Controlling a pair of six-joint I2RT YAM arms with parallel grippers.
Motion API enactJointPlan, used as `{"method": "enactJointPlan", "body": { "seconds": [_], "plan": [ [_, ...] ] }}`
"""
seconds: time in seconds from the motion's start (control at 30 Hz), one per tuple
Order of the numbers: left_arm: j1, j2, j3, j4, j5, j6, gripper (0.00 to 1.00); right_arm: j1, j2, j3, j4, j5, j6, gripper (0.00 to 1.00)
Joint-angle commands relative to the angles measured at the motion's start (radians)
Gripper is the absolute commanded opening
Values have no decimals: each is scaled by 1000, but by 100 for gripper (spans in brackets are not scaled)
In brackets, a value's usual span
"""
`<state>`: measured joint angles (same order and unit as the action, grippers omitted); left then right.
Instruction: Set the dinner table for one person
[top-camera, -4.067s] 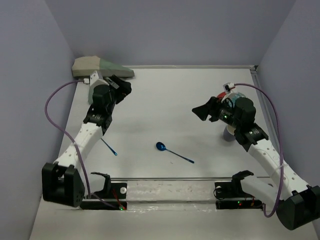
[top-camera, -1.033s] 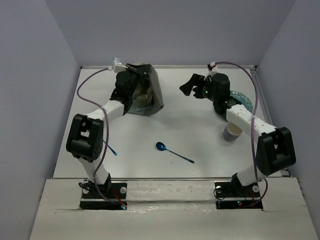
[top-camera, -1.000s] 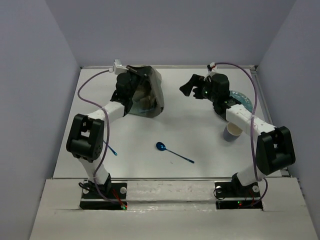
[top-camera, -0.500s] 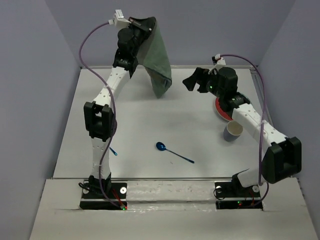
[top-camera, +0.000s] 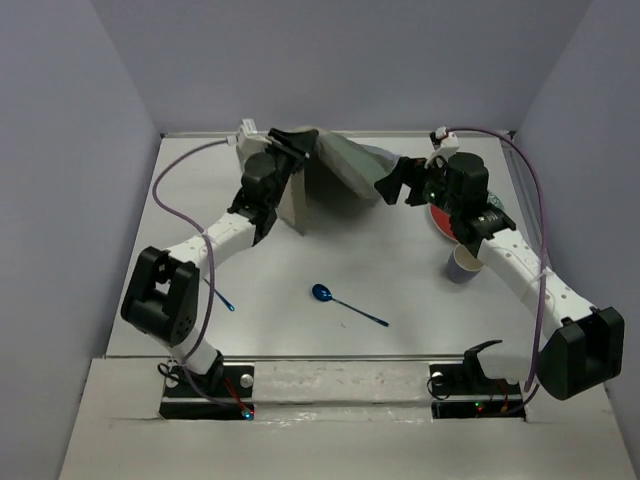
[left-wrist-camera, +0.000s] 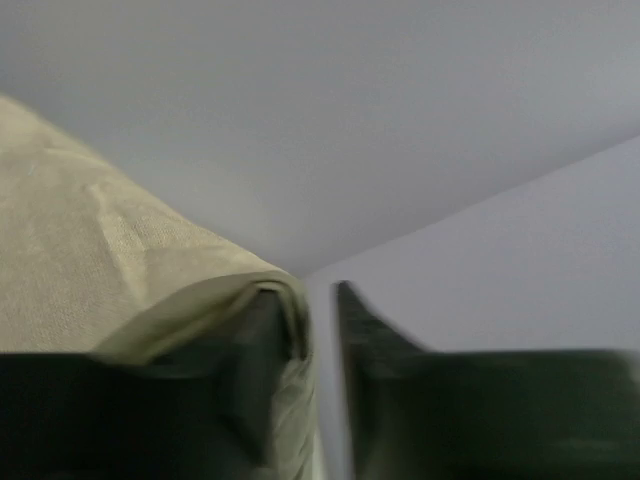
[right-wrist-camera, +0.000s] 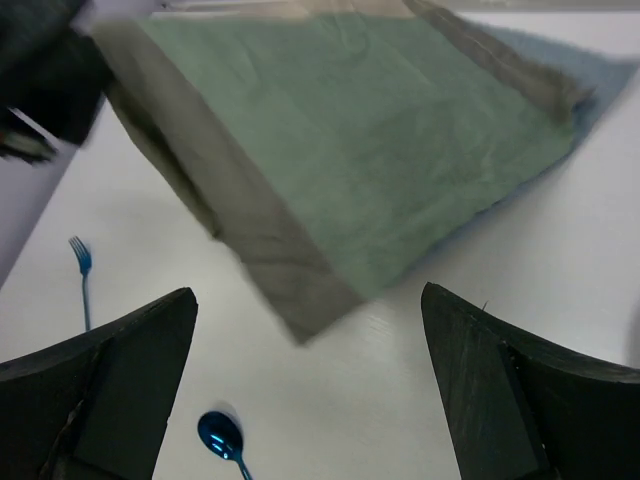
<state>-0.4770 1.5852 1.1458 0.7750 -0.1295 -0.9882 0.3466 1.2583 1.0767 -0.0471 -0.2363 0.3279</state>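
The white dinner table (top-camera: 300, 255) shows in the top view. My left gripper (top-camera: 287, 152) is letting go of one edge of the tan-and-green placemat (top-camera: 345, 165), still off the table at the back middle. The cloth stretches right toward my right gripper (top-camera: 393, 186), which is open and empty just short of its free corner. In the left wrist view the cloth (left-wrist-camera: 110, 270) lies loose between the opening fingers. In the right wrist view the placemat (right-wrist-camera: 350, 140) hangs ahead of the wide-open gripper (right-wrist-camera: 308, 300).
A blue spoon (top-camera: 322, 293) lies mid-table and shows in the right wrist view (right-wrist-camera: 220, 435). A blue fork (top-camera: 220, 297) lies at the left, also in the right wrist view (right-wrist-camera: 82, 268). A red plate (top-camera: 442, 217) and a cup (top-camera: 465, 262) sit at the right.
My left arm lifted the placemat high off the table, then lowered it, and the cloth now spreads to the right. My right gripper moved a little toward its free corner.
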Motion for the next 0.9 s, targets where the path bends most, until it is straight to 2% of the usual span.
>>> {"method": "enactJointPlan", "body": {
  "seconds": [0.0, 0.03, 0.07, 0.13, 0.17, 0.33, 0.37, 0.4, 0.43, 0.53, 0.57, 0.63, 0.73, 0.87],
  "plan": [
    [-54, 10, -252, 162, -26, -43, 64, -4, -7, -47, -45, 38, -23, 100],
    [-58, 7, -286, 161, -24, -23, 82, -4, -8, -60, -45, 40, -10, 100],
    [-58, 2, -308, 141, -21, 12, 90, -4, -10, -75, -46, 45, -4, 97],
    [-58, -48, -340, -10, -68, 139, 99, -4, -14, -122, -42, 54, 3, 96],
    [-60, -71, -350, -60, -88, 179, 99, -4, -13, -138, -42, 58, 6, 92],
    [-60, -275, -477, -250, -305, 308, 99, -4, 15, -198, -36, 104, 60, 79],
    [-57, -299, -491, -269, -335, 318, 99, -4, 39, -202, -28, 124, 69, 70],
    [-29, -330, -515, -304, -375, 324, 98, -4, 52, -202, -28, 168, 77, 68],
    [0, -340, -527, -324, -372, 313, 89, -4, 65, -202, -30, 182, 85, 68],
    [138, -340, -582, -351, -219, 235, 84, -4, 85, -205, -14, 184, 97, 64],
    [212, -338, -595, -355, -202, 205, 78, -4, 79, -213, -4, 183, 105, 62],
    [236, -343, -632, -358, -220, 189, 72, -4, 56, -236, 23, 175, 103, 60],
    [261, -297, -641, -344, -179, 125, 71, -4, 44, -254, 36, 140, 97, 59],
    [348, -173, -633, -272, -90, 39, 71, -4, 33, -279, 75, 83, 99, 59]
  ]
}}
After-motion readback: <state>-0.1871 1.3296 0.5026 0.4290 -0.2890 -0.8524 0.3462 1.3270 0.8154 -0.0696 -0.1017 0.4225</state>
